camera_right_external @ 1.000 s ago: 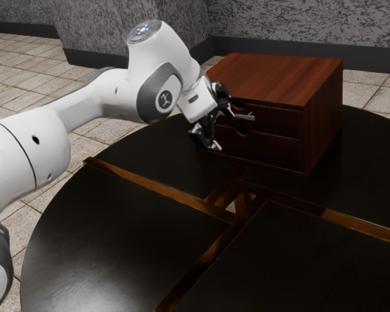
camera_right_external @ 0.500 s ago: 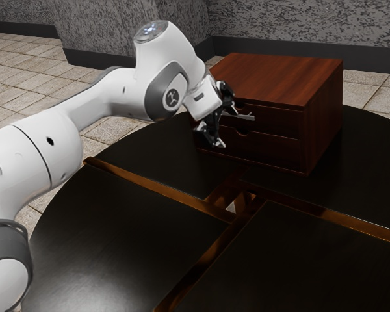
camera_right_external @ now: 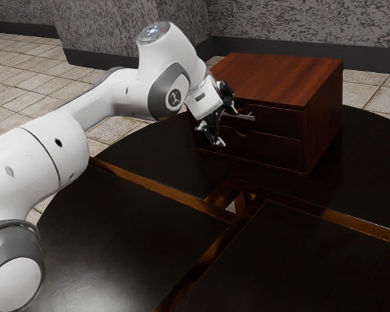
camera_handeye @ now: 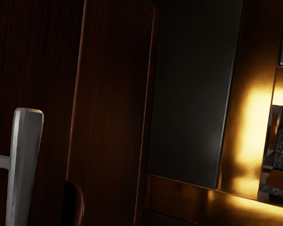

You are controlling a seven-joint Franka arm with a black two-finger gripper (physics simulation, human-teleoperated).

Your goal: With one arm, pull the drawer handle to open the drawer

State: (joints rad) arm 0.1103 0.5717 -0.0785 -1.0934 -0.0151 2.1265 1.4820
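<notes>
Reddish-brown wooden cabinet [camera_right_external: 283,81] set at the far edge of the table [camera_right_external: 143,260], grey metal bar handle [camera_right_external: 244,117] fixed to the upper drawer [camera_right_external: 276,121], black gripper [camera_right_external: 213,134] held just beside the handle, its grip not discernible, glossy dark round tabletop, beige tiled floor [camera_right_external: 26,84], rough grey wall [camera_right_external: 104,26].

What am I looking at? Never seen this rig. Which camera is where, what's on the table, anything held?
A simulated white robot arm with a black gripper at its tip. The exterior view is from the arm's side; the wrist view is from a camera on the hand. On the dark round table stands one wooden drawer cabinet. The gripper is at its front, near the grey handle, seen close up in the wrist view. Whether it grips anything, I cannot tell.
</notes>
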